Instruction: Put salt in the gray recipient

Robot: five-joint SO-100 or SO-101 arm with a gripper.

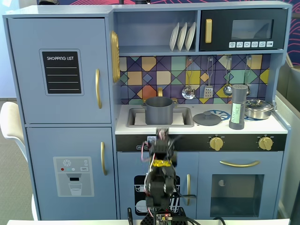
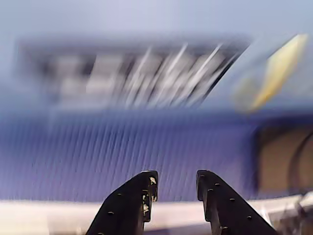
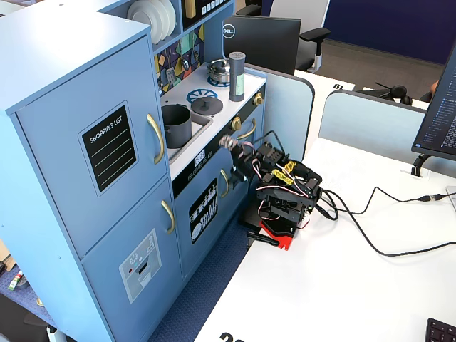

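Note:
The salt shaker [image 1: 238, 108] is a tall dark gray cylinder with a pale green label. It stands upright on the counter's right side, beside the stove, and also shows in a fixed view [image 3: 236, 76]. The gray pot [image 1: 158, 110] sits in the sink on the counter's left side, and in the other fixed view it is at the left [image 3: 176, 125]. My gripper [image 1: 162, 135] is low in front of the counter edge, below the pot and apart from both things [image 3: 230, 143]. In the blurred wrist view the gripper [image 2: 177, 178] has its jaws apart with nothing between them.
A flat gray lid [image 1: 207, 118] lies between pot and shaker. A shiny steel pan [image 1: 258, 108] stands right of the shaker. Utensils [image 1: 207, 89] hang on the backsplash above the counter. The arm's base [image 3: 285, 206] and its cables sit on the white table [image 3: 342, 285].

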